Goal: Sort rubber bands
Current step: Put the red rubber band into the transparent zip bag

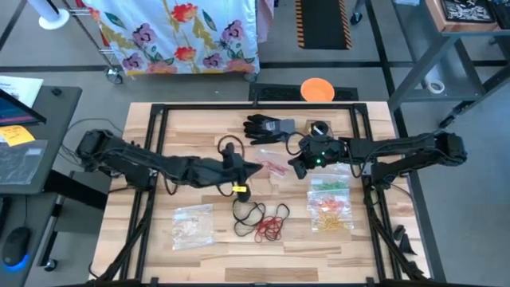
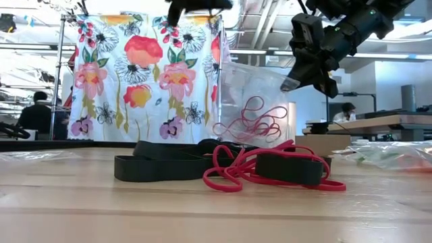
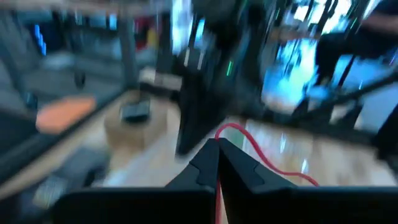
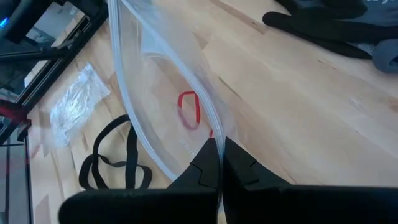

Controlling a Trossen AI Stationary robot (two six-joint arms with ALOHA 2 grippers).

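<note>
I saw the left gripper [image 3: 217, 144] clamped on a red rubber band [image 3: 249, 142], and the right gripper [image 4: 216, 148] pinching the clear bag's [image 4: 155, 93] rim. Black and red rubber bands [image 1: 261, 220] lay below both, the black glove [image 1: 267, 127] beyond.

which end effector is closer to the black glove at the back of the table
The right. The right end effector, shut on a clear plastic bag, sits just beside the black fabric glove. The left end effector, pinching a thin red rubber band, sits slightly farther, toward the table's middle.
</note>
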